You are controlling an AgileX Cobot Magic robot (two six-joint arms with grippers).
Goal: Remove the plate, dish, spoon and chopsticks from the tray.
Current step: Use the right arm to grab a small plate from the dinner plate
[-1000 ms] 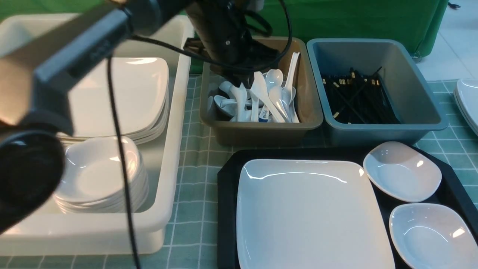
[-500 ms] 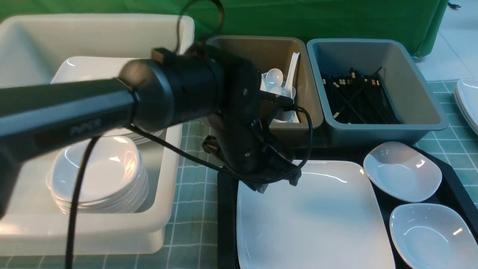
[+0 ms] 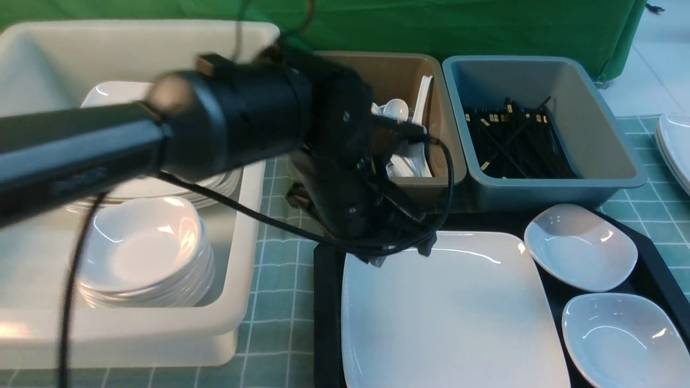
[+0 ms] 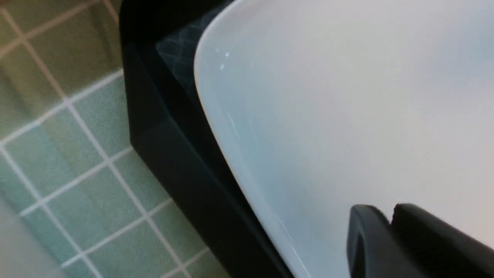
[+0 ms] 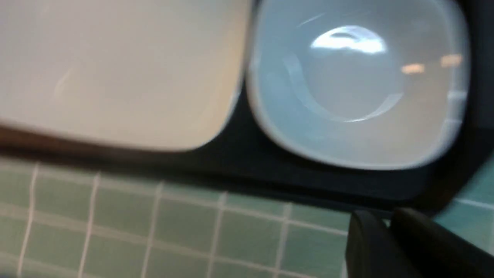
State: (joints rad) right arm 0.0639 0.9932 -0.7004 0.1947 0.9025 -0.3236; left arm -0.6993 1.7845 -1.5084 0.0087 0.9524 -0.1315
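Left gripper over the plate's far left corner; plate and two dishes on the tray

The large square plate (image 3: 453, 318) lies flat on the black tray (image 3: 329, 323). Two small white dishes sit along its right side: the far dish (image 3: 581, 248) by the tray's far right corner, the near dish (image 3: 625, 339) closer to the robot.

Left arm (image 3: 232, 118) reaches in from the left, across the white tub (image 3: 237, 302). Left gripper (image 4: 388, 220): fingertips together, clenched on nothing visible, above the plate. It does not touch the plate. Right gripper (image 5: 388, 227): fingertips close together, nothing seen held; the view is blurred, so whether they are parted or clenched cannot be told.

The white tub holds stacked plates (image 3: 145, 188) at its far part and stacked dishes (image 3: 140, 248) nearer. Beyond the tray, the brown tub (image 3: 444, 118) contains white spoons (image 3: 418, 156), partly hidden by the arm. Right of it, the blue-grey tub (image 3: 544, 188) contains black chopsticks (image 3: 517, 140) with gold bands. More white plates (image 3: 676, 145) rest at the far right, on the green checked cloth (image 3: 280, 302).
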